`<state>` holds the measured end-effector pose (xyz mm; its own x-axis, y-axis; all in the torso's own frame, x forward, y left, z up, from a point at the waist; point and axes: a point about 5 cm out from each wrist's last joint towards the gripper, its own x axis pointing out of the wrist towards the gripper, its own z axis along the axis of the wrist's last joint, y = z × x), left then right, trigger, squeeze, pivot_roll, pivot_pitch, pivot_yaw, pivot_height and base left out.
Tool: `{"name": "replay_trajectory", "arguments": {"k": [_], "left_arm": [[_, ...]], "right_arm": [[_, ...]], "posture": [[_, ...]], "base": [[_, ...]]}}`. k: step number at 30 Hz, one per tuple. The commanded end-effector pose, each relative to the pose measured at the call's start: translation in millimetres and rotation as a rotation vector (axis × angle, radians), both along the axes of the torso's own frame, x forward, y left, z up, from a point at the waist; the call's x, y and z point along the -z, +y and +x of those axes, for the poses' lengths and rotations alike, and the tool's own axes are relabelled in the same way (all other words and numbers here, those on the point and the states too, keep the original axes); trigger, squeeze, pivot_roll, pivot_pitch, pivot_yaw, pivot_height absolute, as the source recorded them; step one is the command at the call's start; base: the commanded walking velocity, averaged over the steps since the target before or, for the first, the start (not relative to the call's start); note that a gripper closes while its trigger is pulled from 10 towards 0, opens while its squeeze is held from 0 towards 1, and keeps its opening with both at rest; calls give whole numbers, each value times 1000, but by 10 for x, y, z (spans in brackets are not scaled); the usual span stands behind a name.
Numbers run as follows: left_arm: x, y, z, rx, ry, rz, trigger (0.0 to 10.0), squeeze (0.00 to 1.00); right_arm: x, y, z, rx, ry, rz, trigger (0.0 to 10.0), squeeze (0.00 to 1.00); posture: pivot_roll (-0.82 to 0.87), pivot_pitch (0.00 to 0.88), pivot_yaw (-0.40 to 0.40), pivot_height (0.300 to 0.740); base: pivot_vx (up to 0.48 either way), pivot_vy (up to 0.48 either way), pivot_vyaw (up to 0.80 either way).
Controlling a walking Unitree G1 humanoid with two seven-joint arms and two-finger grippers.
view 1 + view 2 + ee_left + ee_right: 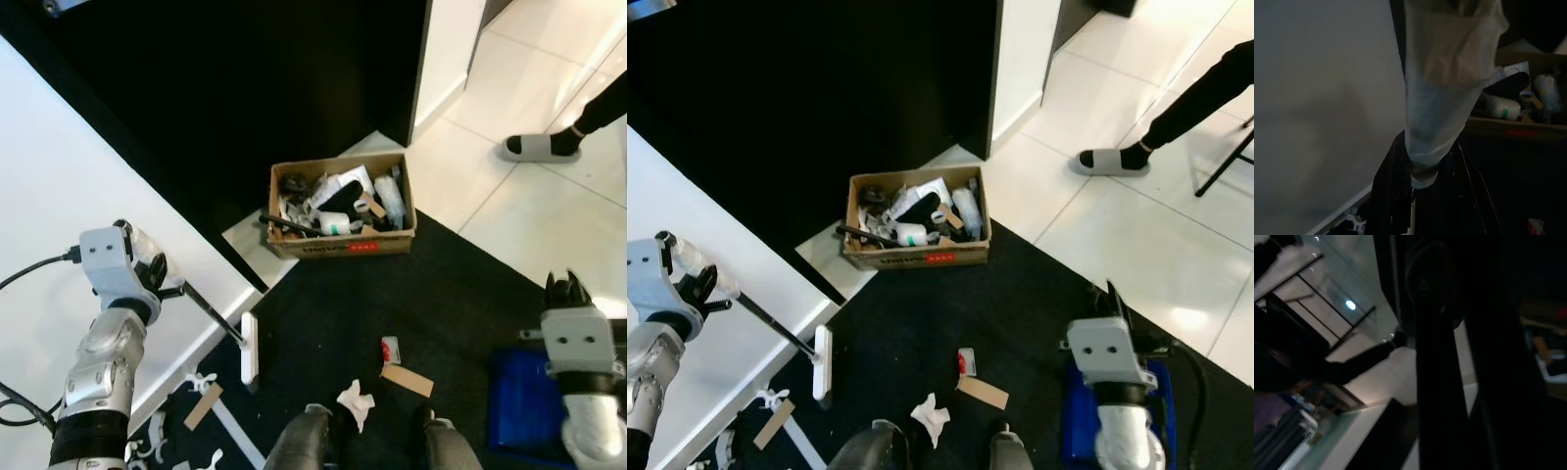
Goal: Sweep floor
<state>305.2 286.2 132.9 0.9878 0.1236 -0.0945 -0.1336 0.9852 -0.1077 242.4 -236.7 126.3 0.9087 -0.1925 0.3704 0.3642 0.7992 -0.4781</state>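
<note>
On the robot's left, the left hand (157, 269) is clamped around the upper end of a broom (217, 319), whose thin black handle slants down to a white head (249, 348) resting on the dark carpet (460, 294). That head lies just beside the foot of a white wall (69, 186). The left wrist view shows a pale, cloth-like wrap (1444, 98) around the gripped part, with black fingers (1393, 191) closed on it.

Ahead of the broom head stands an open cardboard box (343, 243) full of mixed rubbish, half on the carpet and half on pale floor tiles (529, 215). Nearer the robot, litter lies on the carpet: a small red-and-white wrapper (391, 349), a strip of brown cardboard (407, 380) touching or just beside it, and a crumpled white tissue (356, 402) between the robot's legs. More scraps, including a cardboard strip (204, 405) and white bits (201, 380), lie at the foot of the wall.

The right hand (568, 291) hangs over a blue object (519, 401) on the carpet; I cannot tell whether its fingers are apart or together.

A person's foot (537, 147) in a grey slipper stands on the tiles, well apart from the box.
</note>
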Motion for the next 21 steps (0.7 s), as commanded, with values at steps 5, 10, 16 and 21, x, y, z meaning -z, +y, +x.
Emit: {"name": "replay_trajectory", "arguments": {"k": [5,10,16,21], "left_arm": [[1,132,-124,-19,9,27,10000,59],[13,128,-138,-18,7,19,10000,55],[30,70,-110,-2,4,8,10000,55],[24,65,-116,1,4,6,10000,59]], "right_arm": [[51,85,97,25,-30,-71,10000,0],[-22,-32,234,71,-80,119,10000,0],[39,-45,283,84,-74,163,10000,0],[94,67,373,32,-64,227,10000,0]], "posture": [[65,366,206,740],[54,354,197,740],[53,354,196,740],[63,357,195,740]], "base": [[0,0,0],[0,0,0],[0,0,0],[0,0,0]]}}
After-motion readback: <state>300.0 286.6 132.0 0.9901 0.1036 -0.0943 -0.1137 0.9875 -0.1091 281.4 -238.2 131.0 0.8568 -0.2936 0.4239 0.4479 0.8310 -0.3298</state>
